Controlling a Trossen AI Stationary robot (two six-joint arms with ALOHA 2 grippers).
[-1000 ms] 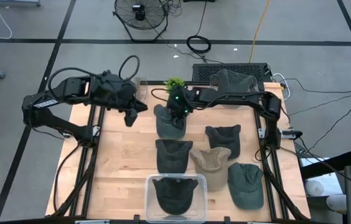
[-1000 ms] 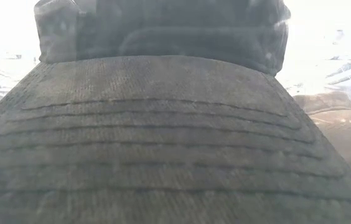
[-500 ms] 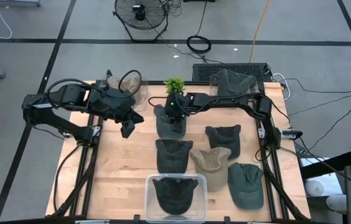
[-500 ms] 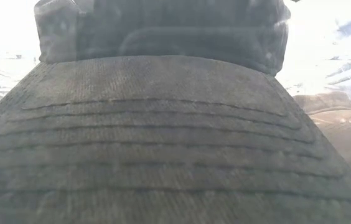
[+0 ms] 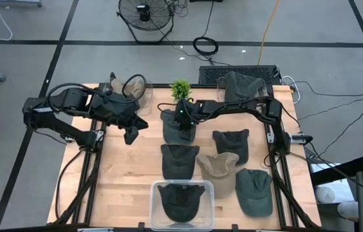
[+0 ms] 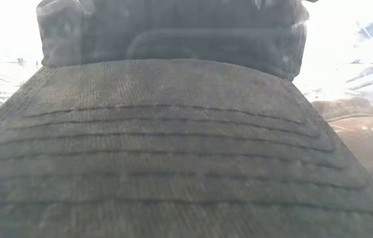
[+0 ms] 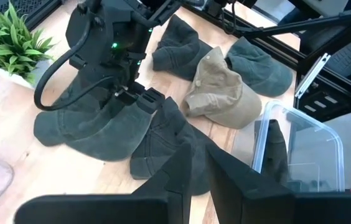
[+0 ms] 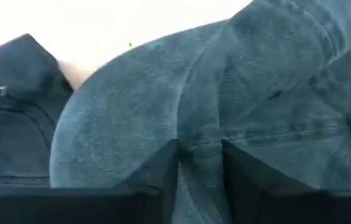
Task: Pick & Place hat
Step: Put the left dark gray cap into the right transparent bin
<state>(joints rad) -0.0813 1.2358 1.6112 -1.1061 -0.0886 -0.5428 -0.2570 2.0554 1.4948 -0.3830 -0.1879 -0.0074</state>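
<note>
Fingers (image 8: 163, 171) of the right gripper (image 8: 199, 168) pinch the green hat (image 5: 176, 124), twelve o'clock on the wooden table (image 5: 123, 174); left gripper (image 5: 130, 134) clenched, empty.

R gripper (image 5: 185, 124) now down on dark green hat (image 5: 176, 126), fingers narrower; L gripper (image 5: 130, 134) lower, nearer table edge

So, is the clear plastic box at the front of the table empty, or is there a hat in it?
Not empty. The high view shows one dark hat lying inside the clear plastic box, with no lid over it.

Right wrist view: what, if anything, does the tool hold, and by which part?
The right tool pinches a fold of fabric on the crown of the dark green cap.
</note>
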